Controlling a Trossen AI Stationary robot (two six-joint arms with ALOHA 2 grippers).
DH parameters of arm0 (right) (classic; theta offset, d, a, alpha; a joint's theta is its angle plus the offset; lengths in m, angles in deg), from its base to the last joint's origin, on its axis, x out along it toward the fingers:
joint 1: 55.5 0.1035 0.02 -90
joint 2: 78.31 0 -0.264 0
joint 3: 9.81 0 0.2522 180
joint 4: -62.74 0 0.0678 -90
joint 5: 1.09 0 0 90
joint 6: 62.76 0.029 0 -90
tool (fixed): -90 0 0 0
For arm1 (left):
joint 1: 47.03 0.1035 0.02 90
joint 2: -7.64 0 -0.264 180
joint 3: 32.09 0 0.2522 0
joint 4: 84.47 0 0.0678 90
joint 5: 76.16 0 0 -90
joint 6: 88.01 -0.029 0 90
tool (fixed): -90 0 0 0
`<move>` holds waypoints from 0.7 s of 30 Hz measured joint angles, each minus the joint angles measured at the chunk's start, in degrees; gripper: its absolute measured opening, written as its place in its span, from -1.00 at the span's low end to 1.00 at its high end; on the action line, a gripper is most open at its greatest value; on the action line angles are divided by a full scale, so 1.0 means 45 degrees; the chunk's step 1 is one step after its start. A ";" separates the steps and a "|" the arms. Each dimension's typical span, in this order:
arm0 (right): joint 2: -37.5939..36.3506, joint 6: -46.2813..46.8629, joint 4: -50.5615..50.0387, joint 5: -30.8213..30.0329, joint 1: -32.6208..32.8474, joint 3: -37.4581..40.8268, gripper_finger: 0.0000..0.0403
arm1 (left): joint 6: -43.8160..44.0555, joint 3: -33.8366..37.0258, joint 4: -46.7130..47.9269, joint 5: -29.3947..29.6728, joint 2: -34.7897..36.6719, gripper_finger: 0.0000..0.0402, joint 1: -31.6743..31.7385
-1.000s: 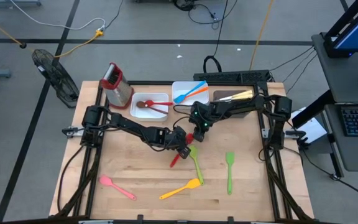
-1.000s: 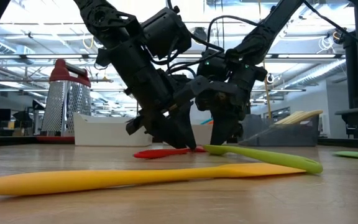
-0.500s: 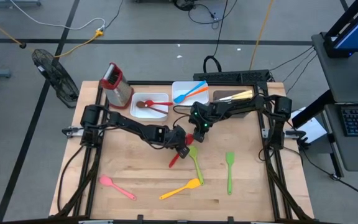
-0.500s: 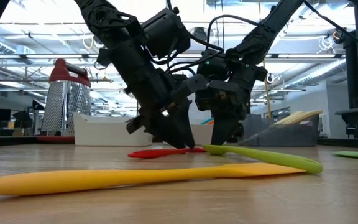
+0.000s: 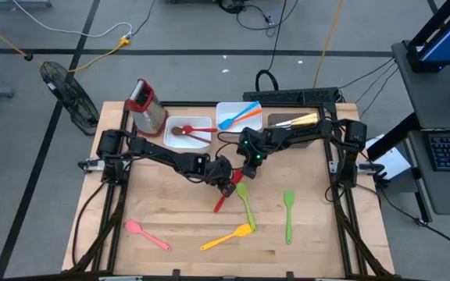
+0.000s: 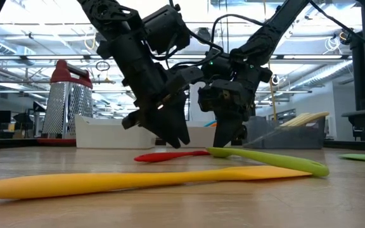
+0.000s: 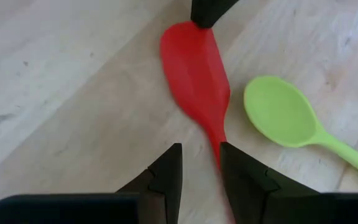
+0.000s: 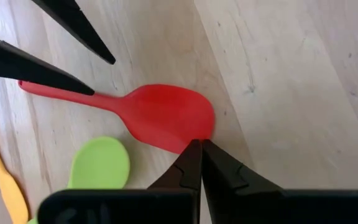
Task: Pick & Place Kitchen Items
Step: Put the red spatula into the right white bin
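At table centre we find the red spatula point(image 5: 224, 198) lying flat on the wood, blade toward one o'clock, its handle running to seven. Our left gripper point(image 7: 199, 167) hangs over that handle with fingers parted, one either side (not yet touching it). Our right gripper point(image 8: 199, 148), fingers pressed together, rests its tips at the blade's rim. Just beside lies the green spoon point(image 5: 244, 201).

I see a red spatula point(image 5: 224, 197) flat mid-table, its blade just beside a green spoon's point(image 5: 245, 204) bowl. Yellow spatula point(image 5: 226, 237), pink spatula point(image 5: 147, 234) and green spatula point(image 5: 288, 215) lie nearer the front edge. Blue and orange utensils point(image 5: 238, 115), brown spoon point(image 5: 183, 130) sit in white trays.
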 joint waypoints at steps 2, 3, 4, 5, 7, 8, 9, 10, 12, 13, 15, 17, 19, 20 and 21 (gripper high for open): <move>0.0000 0.0063 0.0000 0.0017 0.0000 0.0000 -1.00 | 0.0000 0.0000 0.0029 -0.0033 -0.0004 -0.46 0.0000; -0.0002 0.0076 0.0000 0.0021 0.0000 0.0000 -1.00 | -0.0003 -0.0003 0.0012 -0.0033 0.0000 -0.46 0.0000; -0.0005 0.0082 0.0000 0.0022 0.0000 0.0000 -1.00 | -0.0005 -0.0005 -0.0001 -0.0112 0.0000 -0.46 0.0000; -0.0004 0.0082 0.0000 0.0022 0.0000 0.0000 -1.00 | -0.0005 -0.0005 -0.0012 -0.0302 0.0000 -0.46 0.0002; -0.0005 0.0087 0.0000 0.0040 -0.0005 0.0000 -1.00 | -0.0005 -0.0010 -0.0020 -0.0630 0.0000 -0.46 0.0009; -0.0005 0.0093 0.0000 0.0071 -0.0005 0.0000 -1.00 | -0.0005 -0.0010 -0.0025 -0.0764 0.0005 -0.46 0.0000; -0.0005 0.0147 0.0007 0.0182 -0.0006 0.0000 -1.00 | -0.0005 -0.0014 -0.0029 -0.0919 0.0005 -0.46 0.0000; -0.0005 0.0185 0.0028 0.0336 -0.0019 0.0000 -1.00 | 0.0008 -0.0018 -0.0059 -0.1074 0.0005 -0.46 0.0000; -0.0005 0.0194 0.0185 0.0366 -0.0019 -0.0004 -1.00 | 0.0045 -0.0019 -0.0221 -0.1490 0.0005 -0.46 -0.0007; -0.0005 0.0270 0.0271 0.0367 -0.0019 -0.0005 -1.00 | 0.0055 -0.0019 -0.0348 -0.1686 0.0010 -0.46 -0.0010; -0.0010 0.0494 0.0457 0.0575 -0.0019 -0.0005 -1.00 | 0.0187 -0.0024 -0.0538 -0.1913 0.0010 -0.44 -0.0010; -0.0010 0.0633 0.0771 0.0899 -0.0019 -0.0006 -1.00 | 0.0312 -0.0024 -0.0655 -0.1908 0.0010 -0.39 -0.0023; -0.0082 0.0723 0.0869 0.0998 -0.0019 -0.0015 -1.00 | 0.0347 -0.0028 -0.0676 -0.1899 0.0014 -0.32 -0.0019; -0.0154 0.0723 0.0837 0.0989 -0.0019 -0.0015 -1.00 | 0.0381 -0.0027 -0.0676 -0.1899 0.0015 -0.27 -0.0019; -0.0195 0.0719 0.0850 0.0989 -0.0019 -0.0015 -1.00 | 0.0420 -0.0029 -0.0674 -0.1899 0.0015 -0.23 -0.0019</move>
